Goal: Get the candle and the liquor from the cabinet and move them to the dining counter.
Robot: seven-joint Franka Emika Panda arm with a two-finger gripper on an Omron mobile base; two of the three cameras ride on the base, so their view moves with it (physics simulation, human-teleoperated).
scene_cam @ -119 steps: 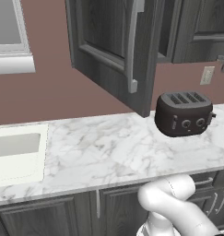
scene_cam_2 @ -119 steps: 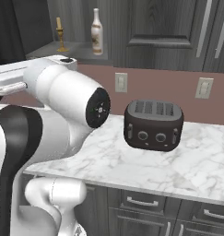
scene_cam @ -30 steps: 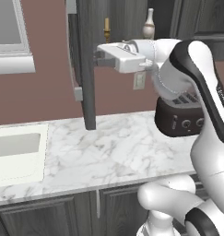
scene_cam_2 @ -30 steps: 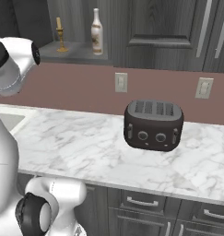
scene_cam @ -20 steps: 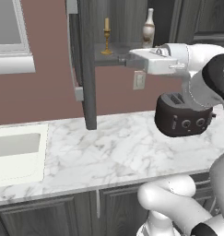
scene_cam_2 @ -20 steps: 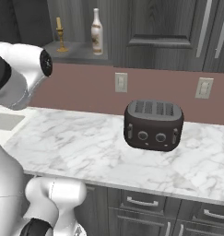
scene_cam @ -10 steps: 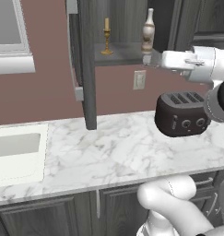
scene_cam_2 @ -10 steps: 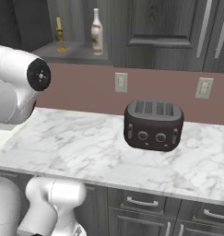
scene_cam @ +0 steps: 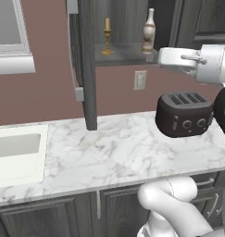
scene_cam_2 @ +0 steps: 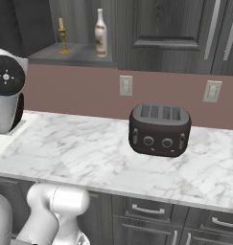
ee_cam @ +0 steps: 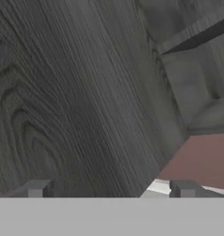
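You have one candle [scene_cam: 107,37], a short pale-yellow stick in a slim brass holder with a round foot, and one liquor [scene_cam: 149,32] bottle, cream-white with a bulbous body, long narrow neck and brownish band. Both stand upright and apart on the open shelf of the cabinet [scene_cam: 86,65], dark grey wood with streaked grain, its door swung out edge-on. Your gripper [ee_cam: 109,189] faces close-up wood grain, its two dark fingertips [ee_cam: 36,188] spread wide with nothing between them. Below, you see one glossy dark toaster [scene_cam: 184,114], rounded, with four slots and round knobs, sitting on the veined white-grey marble worktop [scene_cam: 118,152] beside one pale sink [scene_cam: 16,152]. Two wall outlets [scene_cam_2: 125,85] sit on the reddish-brown backsplash.
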